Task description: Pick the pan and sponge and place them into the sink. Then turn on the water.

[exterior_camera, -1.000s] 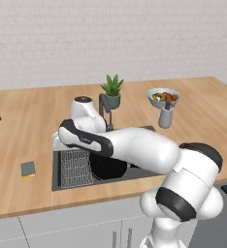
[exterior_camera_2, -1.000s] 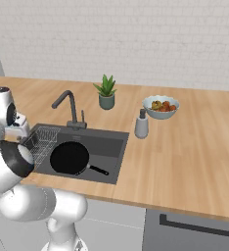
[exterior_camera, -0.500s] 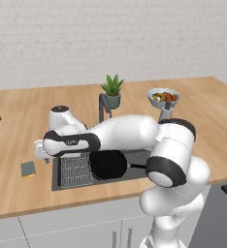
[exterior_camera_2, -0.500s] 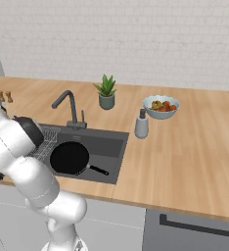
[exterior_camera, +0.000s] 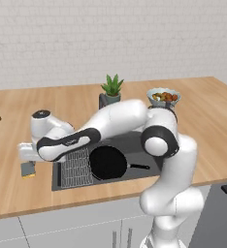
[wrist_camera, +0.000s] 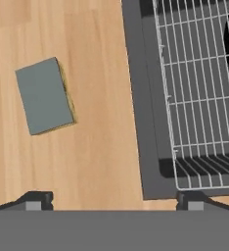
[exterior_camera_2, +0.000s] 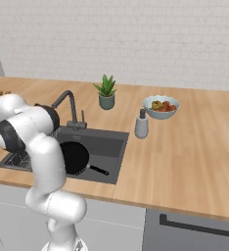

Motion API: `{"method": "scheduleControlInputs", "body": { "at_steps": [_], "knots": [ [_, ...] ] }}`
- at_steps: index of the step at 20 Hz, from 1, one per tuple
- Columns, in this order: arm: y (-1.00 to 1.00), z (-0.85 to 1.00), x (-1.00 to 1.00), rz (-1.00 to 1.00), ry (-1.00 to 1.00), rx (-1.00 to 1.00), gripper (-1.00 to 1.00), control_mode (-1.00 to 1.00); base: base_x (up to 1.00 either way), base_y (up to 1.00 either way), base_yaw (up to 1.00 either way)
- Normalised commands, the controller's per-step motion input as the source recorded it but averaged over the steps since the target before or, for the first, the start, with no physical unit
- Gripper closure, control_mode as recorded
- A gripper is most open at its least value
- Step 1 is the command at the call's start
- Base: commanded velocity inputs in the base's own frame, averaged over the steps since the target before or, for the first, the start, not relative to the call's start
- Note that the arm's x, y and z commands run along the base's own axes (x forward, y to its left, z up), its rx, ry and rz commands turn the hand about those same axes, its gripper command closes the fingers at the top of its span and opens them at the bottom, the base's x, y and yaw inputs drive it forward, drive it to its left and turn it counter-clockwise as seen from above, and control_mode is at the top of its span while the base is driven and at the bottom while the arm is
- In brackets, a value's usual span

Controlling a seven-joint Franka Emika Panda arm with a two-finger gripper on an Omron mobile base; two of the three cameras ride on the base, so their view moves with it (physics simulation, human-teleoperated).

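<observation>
Your pan [exterior_camera: 107, 162] already lies flat in the sink [exterior_camera: 135, 140], handle pointing right, beside the wire rack [wrist_camera: 199, 98] — so judge that half done. The sponge [wrist_camera: 44, 95] sits on the counter [wrist_camera: 97, 147] just left of the sink's rim, grey side up with a yellow edge showing, apart from everything. You've swung the arm far left and low so the hand looks straight down at the counter by the sponge. The gripper [wrist_camera: 114, 201] hangs wide open and empty, its tips straddling bare wood and the sink's corner — the sponge is off to one side, not between them. You'd likely need to shift toward it before descending. No water runs from the faucet [exterior_camera_2: 67, 100].
</observation>
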Motion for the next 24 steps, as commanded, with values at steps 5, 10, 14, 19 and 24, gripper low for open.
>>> {"method": "scheduleControlInputs", "body": {
  "at_steps": [5, 10, 14, 19, 24],
  "knots": [
    [0.21, 0.00, 0.22, 0.00, 0.08, -0.01, -1.00, -1.00, 0.00, 0.00, 0.00],
    [0.04, 0.00, 0.22, 0.02, 0.00, -0.05, -1.00, -1.00, 0.00, 0.00, 0.00],
    [0.00, -0.06, 0.15, 0.11, 0.00, -0.03, -1.00, -1.00, 0.00, 0.00, 0.00],
    [-0.05, -0.33, 0.13, 0.13, 0.00, 0.00, -1.00, -1.00, 0.00, 0.00, 0.00],
    [-0.03, -0.49, 0.03, 0.20, -0.04, 0.00, -1.00, -1.00, 0.00, 0.00, 0.00]
  ]
}}
